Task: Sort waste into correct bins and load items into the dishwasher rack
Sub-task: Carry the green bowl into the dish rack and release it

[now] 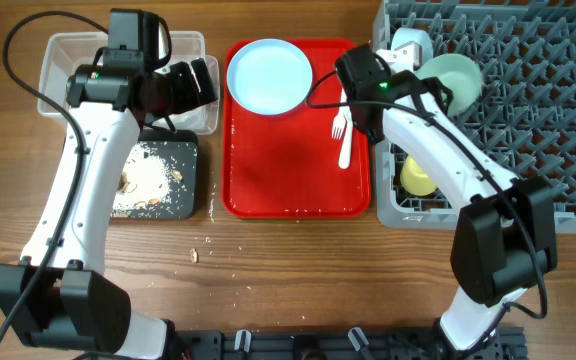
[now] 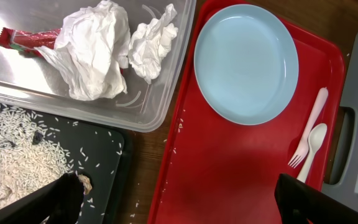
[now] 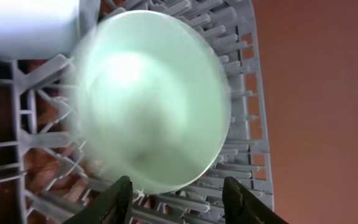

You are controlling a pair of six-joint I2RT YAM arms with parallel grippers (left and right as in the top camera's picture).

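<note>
The light blue plate [image 1: 270,75] [image 2: 246,62] lies on the red serving tray [image 1: 298,170], with the white fork [image 2: 309,127] and spoon [image 2: 314,144] at its right side. My left gripper [image 1: 196,85] [image 2: 179,208] is open and empty, between the clear tub [image 1: 68,60] and the red tray. The tub holds crumpled napkins [image 2: 98,50] and the red wrapper [image 2: 27,40]. The black tray [image 1: 158,180] [image 2: 104,162] holds food scraps [image 2: 11,149]. My right gripper [image 1: 420,88] [image 3: 179,202] is open just off the mint green bowl [image 1: 455,80] [image 3: 148,99], which stands in the grey rack [image 1: 528,100].
A light blue bowl [image 1: 408,45] and a yellow cup [image 1: 418,178] sit at the rack's left side. Crumbs [image 1: 200,250] lie on the wooden table in front of the black tray. The rack fills the right of the table.
</note>
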